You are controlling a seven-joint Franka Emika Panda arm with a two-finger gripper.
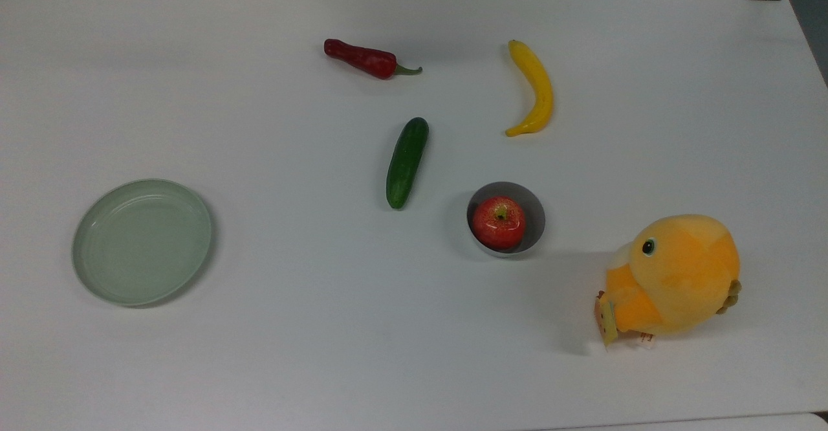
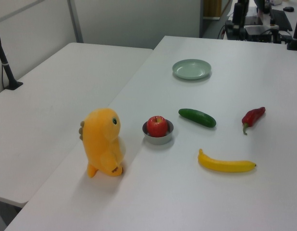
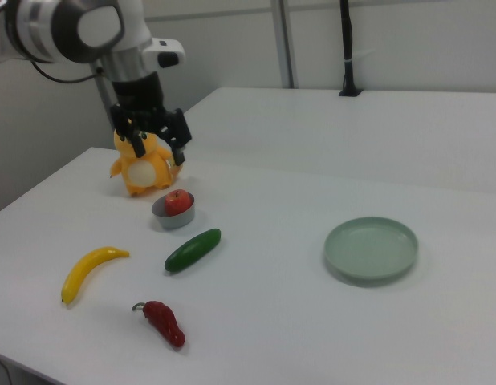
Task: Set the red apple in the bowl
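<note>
White table (image 1: 259,353) — red apple (image 1: 498,222) stem-up in bowl (image 1: 534,211) — end effector (image 3: 157,143) spread, empty.

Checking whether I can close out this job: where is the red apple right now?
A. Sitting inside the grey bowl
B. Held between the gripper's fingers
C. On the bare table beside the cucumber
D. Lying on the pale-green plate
A. The red apple sits inside the grey bowl, its top above the rim in the left view, while the gripper hangs open and empty above the table in the right view.
</note>
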